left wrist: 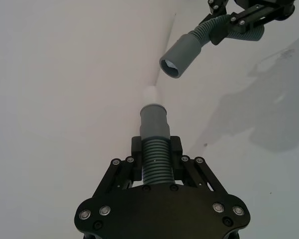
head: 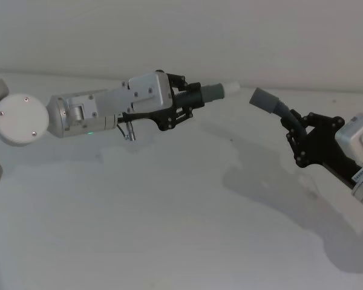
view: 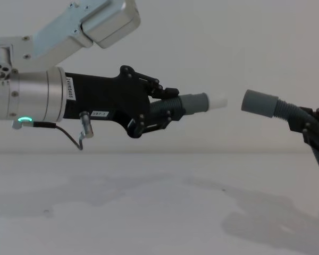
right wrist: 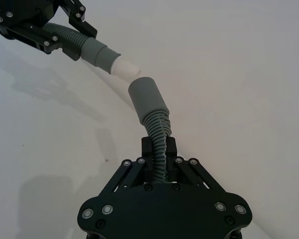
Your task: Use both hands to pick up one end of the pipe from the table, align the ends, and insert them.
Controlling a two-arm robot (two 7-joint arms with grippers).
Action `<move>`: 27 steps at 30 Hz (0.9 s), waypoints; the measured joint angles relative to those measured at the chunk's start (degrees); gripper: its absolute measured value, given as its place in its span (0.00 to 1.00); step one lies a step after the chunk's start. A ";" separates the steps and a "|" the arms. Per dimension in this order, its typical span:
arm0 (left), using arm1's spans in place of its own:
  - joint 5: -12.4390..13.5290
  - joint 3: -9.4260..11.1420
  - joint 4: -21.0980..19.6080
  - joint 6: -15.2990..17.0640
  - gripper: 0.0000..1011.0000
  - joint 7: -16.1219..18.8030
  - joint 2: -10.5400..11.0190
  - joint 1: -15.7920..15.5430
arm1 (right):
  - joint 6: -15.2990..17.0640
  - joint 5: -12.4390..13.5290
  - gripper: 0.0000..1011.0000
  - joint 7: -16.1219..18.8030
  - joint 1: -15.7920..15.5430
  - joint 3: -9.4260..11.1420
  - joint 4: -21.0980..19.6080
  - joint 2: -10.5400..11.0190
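Note:
My left gripper (head: 184, 103) is shut on the ribbed part of one pipe piece (head: 210, 92), held above the table (head: 169, 229). Its grey cuff ends in a narrow pale tip (head: 231, 87) pointing right. My right gripper (head: 299, 136) is shut on the other pipe piece (head: 278, 109), whose grey cuff (head: 263, 98) points left and up. A small gap separates the two ends; the chest view shows the pale tip (view: 219, 101) and the open cuff (view: 258, 103) nearly level. The left wrist view shows the far cuff's mouth (left wrist: 170, 66) offset from my own cuff (left wrist: 154, 119).
An off-white wall (head: 230, 36) rises behind the table. Shadows of both arms lie on the white surface below them.

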 joint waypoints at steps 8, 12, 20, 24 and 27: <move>0.09 0.13 -0.21 0.06 0.32 -0.35 0.37 0.00 | -0.80 -0.66 0.15 0.73 0.96 0.14 0.31 0.76; 0.09 0.20 -0.38 0.11 0.32 -0.59 0.59 -0.02 | -0.97 -1.05 0.15 1.26 1.41 0.09 0.38 1.37; 0.09 0.28 -0.59 0.21 0.32 -0.92 0.89 -0.06 | -0.40 -1.65 0.15 2.36 2.43 -0.29 0.46 2.58; 0.09 0.31 -0.66 0.23 0.32 -1.02 0.99 -0.07 | 0.17 -1.90 0.15 2.72 3.01 -0.57 0.53 2.99; 0.08 0.33 -0.69 0.24 0.32 -1.07 1.03 -0.07 | 0.86 -2.07 0.15 3.02 3.54 -0.86 0.54 3.28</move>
